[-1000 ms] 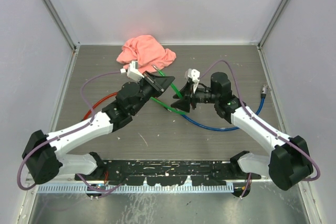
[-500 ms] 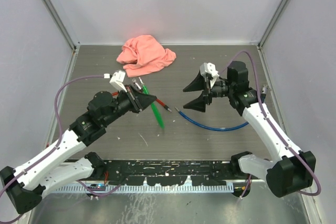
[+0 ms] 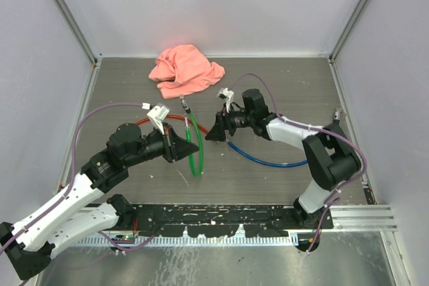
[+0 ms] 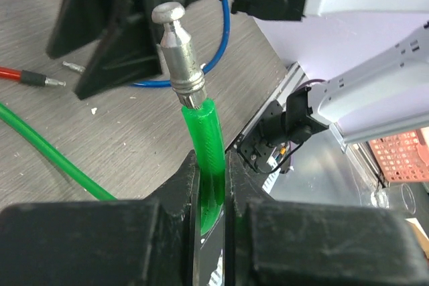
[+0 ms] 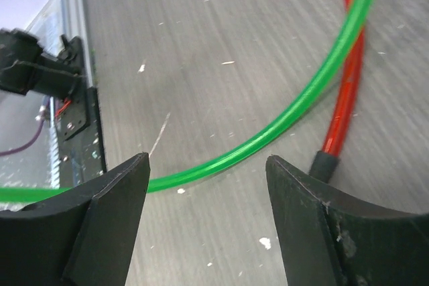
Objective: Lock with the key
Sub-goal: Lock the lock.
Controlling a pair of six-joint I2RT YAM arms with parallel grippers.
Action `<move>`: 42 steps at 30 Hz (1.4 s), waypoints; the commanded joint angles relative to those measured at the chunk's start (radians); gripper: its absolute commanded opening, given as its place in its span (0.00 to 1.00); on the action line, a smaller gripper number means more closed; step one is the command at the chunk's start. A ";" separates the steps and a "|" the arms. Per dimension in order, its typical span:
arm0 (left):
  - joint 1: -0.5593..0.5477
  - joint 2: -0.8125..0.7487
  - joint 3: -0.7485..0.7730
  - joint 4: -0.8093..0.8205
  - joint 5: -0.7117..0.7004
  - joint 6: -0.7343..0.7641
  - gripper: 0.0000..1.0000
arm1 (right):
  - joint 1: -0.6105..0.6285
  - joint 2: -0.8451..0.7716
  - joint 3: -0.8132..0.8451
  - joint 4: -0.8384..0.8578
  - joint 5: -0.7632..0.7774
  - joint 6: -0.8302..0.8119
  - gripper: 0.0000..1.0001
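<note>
No key or lock shows in any view. A green cable (image 3: 199, 151) loops on the dark table between the arms. My left gripper (image 3: 184, 147) is shut on one end of it; in the left wrist view the green cable (image 4: 201, 132) stands up between the gripper's (image 4: 211, 169) fingers, with its silver metal plug (image 4: 175, 45) pointing towards the right gripper. My right gripper (image 3: 214, 130) is open and empty just above the table. In the right wrist view that gripper (image 5: 208, 169) straddles bare table near the green cable (image 5: 288, 125) and a red cable (image 5: 342, 98).
A pink cloth (image 3: 186, 70) lies at the back. A red cable (image 3: 151, 120) curves behind the left arm. A blue cable (image 3: 268, 161) curves under the right arm. The blue cable's plug end lies at the far right. The grey walls close in on three sides.
My right gripper swung left and down to the table's middle. My left gripper now holds the green cable's end, and the cable has bent into a loop.
</note>
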 commanded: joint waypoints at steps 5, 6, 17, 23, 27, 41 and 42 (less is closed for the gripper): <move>0.004 -0.043 -0.012 0.016 0.056 0.049 0.00 | -0.025 0.070 0.134 0.092 -0.002 -0.024 0.77; 0.004 -0.044 -0.011 0.016 0.060 0.051 0.00 | -0.030 0.072 0.134 0.086 -0.010 -0.030 0.77; 0.004 -0.056 -0.031 0.028 0.117 0.091 0.00 | -0.075 0.167 0.151 0.093 0.006 0.018 0.77; 0.004 -0.074 -0.047 0.046 0.133 0.106 0.00 | -0.073 0.231 0.217 0.070 0.020 0.045 0.76; 0.004 -0.095 -0.056 0.044 0.136 0.104 0.00 | -0.054 0.236 0.199 0.115 0.031 0.067 0.76; 0.005 -0.170 -0.099 0.003 0.113 0.068 0.00 | 0.068 0.405 0.342 0.098 0.147 0.109 0.69; 0.004 -0.166 -0.096 -0.002 0.117 0.068 0.00 | 0.074 0.426 0.361 0.105 0.148 0.119 0.69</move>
